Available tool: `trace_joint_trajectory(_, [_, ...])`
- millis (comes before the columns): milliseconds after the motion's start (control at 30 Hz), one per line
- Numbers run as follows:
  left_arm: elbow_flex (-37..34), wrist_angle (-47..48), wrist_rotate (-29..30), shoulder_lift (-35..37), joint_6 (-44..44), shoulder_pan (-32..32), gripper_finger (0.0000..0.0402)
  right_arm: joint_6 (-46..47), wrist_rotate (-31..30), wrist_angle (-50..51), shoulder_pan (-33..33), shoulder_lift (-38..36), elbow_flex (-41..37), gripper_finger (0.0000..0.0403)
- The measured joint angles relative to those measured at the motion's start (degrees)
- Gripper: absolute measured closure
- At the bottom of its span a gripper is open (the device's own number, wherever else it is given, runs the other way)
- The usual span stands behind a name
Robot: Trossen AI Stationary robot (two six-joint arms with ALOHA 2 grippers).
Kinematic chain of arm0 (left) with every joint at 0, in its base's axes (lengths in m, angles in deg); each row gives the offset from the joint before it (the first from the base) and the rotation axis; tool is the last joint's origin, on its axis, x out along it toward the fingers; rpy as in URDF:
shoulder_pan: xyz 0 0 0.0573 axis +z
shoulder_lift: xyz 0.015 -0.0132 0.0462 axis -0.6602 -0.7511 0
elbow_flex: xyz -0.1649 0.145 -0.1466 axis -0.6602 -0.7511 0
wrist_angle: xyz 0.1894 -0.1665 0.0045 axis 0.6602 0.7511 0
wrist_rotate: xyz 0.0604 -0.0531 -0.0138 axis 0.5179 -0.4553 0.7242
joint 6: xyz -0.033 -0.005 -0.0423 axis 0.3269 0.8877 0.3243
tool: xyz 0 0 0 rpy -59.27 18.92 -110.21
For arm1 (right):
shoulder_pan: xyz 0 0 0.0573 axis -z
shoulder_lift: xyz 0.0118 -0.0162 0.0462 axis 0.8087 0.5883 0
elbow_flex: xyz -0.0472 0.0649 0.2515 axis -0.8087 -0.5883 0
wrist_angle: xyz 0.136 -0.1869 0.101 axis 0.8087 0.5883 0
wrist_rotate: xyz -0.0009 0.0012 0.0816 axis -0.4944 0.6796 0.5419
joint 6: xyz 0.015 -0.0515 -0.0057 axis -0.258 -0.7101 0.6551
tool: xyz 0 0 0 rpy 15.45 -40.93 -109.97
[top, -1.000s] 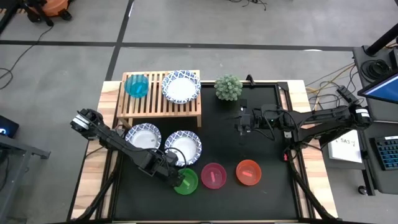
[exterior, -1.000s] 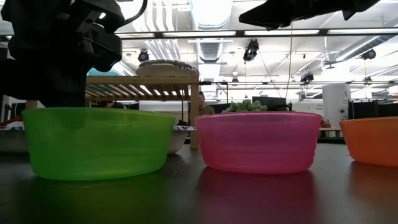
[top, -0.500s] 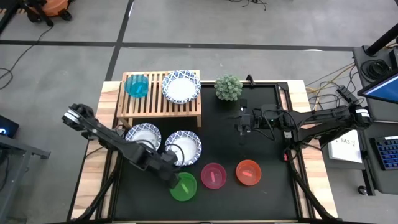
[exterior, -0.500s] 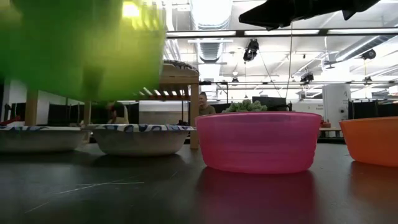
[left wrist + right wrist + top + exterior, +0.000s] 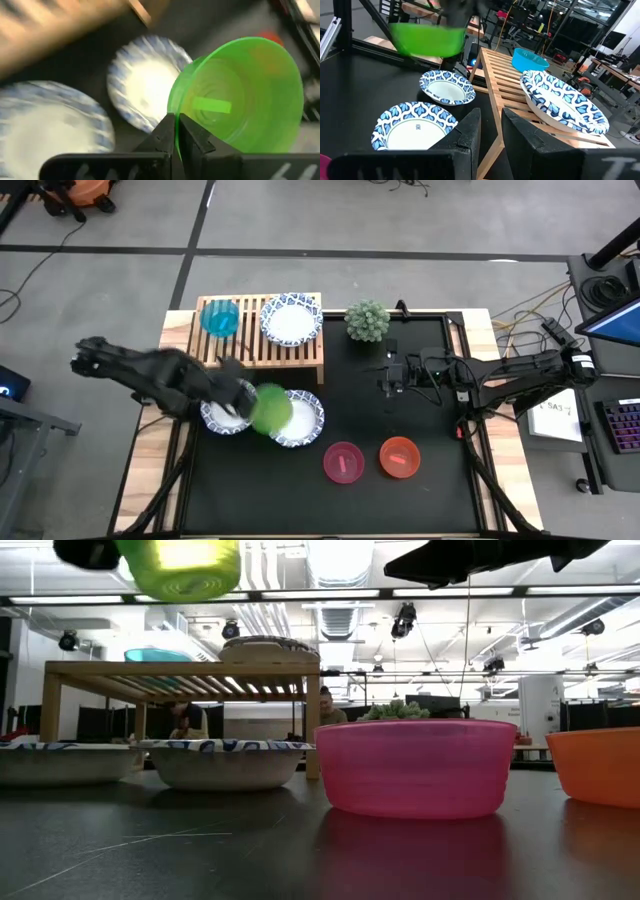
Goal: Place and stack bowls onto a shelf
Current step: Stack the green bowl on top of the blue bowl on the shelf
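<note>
My left gripper [image 5: 246, 399] is shut on the green bowl [image 5: 271, 409], high above the two white bowls with blue rims [image 5: 226, 404] [image 5: 301, 418] that rest on the black mat. The green bowl also shows at the top of the low view [image 5: 181, 566]. The wooden shelf [image 5: 255, 348] carries the teal bowl [image 5: 220, 317] and a blue-rimmed white bowl [image 5: 291, 319]. The pink bowl [image 5: 343, 463] and the red bowl [image 5: 400, 457] stand on the mat near the front. My right gripper [image 5: 385, 376] is open and empty over the mat's right half. My left gripper [image 5: 176, 125] pinches the green bowl's rim [image 5: 171, 106] between its two fingers, one finger inside the bowl and one outside. The bowl is lifted clear, above the two patterned bowls on the mat.
A small green potted plant [image 5: 367, 321] stands at the mat's far edge, right of the shelf. The mat's near left part [image 5: 240, 490] is bare. People sit in the room beyond the table [image 5: 327, 706].
My left gripper has lifted the green bowl off the mat at the near edge. It has carried the bowl up and toward the far left, so the bowl now hangs over the two patterned bowls. My right arm has kept still.
</note>
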Motion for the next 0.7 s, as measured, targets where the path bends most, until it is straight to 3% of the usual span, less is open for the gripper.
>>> trace_joint_trajectory(200, [15.3, 19.3, 11.6, 1.7, -6.6, 9.5, 0.0402, -0.1, 0.0, 0.0, 0.0, 0.0, 0.0, 0.0335])
trace_joint_trajectory(333, [23.0, 23.5, 14.9, 1.6, -15.2, 17.3, 0.0402, -0.2, 0.0, 0.0, 0.0, 0.0, 0.0, 0.0335])
trace_joint_trajectory(467, [26.2, 23.6, 15.4, 1.5, -24.2, 25.7, 0.0401, -0.2, 0.0, 0.0, 0.0, 0.0, 0.0, 0.0335])
trace_joint_trajectory(700, [25.2, 23.4, 13.9, 0.8, -39.3, 43.0, 0.0401, -0.1, 0.0, 0.0, 0.0, 0.0, 0.0, 0.0335])
